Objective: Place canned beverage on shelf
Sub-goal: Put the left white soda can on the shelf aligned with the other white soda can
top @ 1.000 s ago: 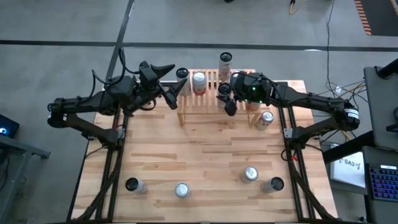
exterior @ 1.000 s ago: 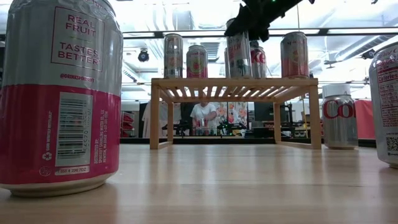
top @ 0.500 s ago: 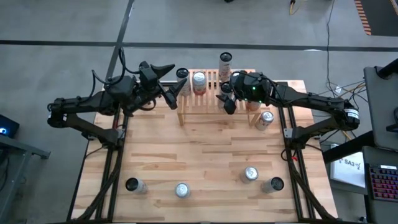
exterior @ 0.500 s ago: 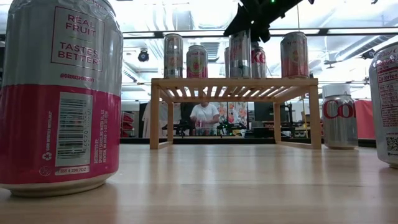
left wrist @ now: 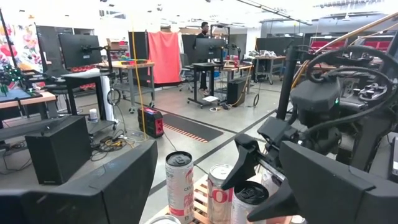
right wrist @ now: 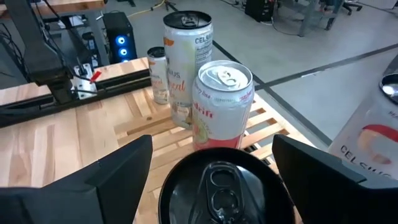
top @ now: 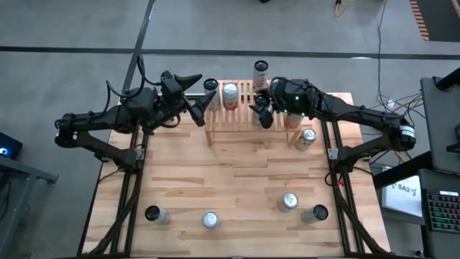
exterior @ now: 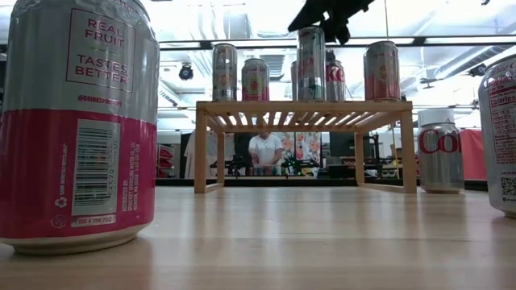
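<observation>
The wooden shelf (top: 241, 124) stands at the table's far middle and also shows in the low view (exterior: 302, 106). A dark-topped can (right wrist: 217, 186) stands upright on its slats (exterior: 311, 52). My right gripper (top: 263, 111) is open just above this can, one finger on either side of its top, not touching it. Beside it on the shelf stand a pink can (right wrist: 224, 106) and a tall white can (right wrist: 186, 62). My left gripper (top: 203, 108) is open and empty at the shelf's left end.
More cans stand on the shelf's right part (exterior: 381, 70). A can (top: 307, 137) is on the table right of the shelf, and one (top: 260, 70) on its slats at the far edge. Several cans (top: 209, 219) stand near the front edge. Bare tabletop lies between.
My right gripper has let go of the dark-topped can and risen a little above it. The can, tilted in the fingers a second ago, now stands upright on the shelf's slats.
</observation>
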Robot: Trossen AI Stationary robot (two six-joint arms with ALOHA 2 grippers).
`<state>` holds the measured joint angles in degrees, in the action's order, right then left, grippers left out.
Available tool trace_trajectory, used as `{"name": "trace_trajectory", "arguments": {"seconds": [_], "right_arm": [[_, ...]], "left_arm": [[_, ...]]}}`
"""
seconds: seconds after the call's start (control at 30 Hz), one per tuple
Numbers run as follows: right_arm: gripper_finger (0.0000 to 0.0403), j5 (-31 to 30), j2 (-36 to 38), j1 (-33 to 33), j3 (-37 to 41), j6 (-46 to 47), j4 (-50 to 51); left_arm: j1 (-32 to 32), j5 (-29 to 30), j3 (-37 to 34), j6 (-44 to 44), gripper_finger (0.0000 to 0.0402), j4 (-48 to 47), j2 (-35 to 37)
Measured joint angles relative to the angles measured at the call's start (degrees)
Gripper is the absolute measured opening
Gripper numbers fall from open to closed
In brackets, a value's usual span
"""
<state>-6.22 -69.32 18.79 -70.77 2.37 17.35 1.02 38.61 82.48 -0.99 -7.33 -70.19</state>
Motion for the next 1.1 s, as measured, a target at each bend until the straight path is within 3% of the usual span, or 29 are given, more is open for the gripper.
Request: {"name": "trace_trajectory", "arguments": {"seconds": [0.33,0.67,0.83,1.1], "right_arm": [[0.0325,-1.3,0.0,0.0,-10.0,3.3,10.7],[0.0315,7.3,-1.4,-0.9,-23.5,8.2,25.5],[0.0244,10.5,-2.8,-4.5,-26.8,7.1,32.2],[0.0077,10.6,-5.9,-6.1,-27.5,7.0,43.3]], "left_arm": [[0.0,0.0,0.0,0.0,0.0323,-0.2,0.0],[0.0,0.0,0.0,-1.5,0.0323,-0.4,0.0],[-0.1,0.0,0.0,-1.5,0.0323,-0.4,0.0],[-0.1,0.0,0.0,-1.5,0.0323,-0.5,0.0]]}}
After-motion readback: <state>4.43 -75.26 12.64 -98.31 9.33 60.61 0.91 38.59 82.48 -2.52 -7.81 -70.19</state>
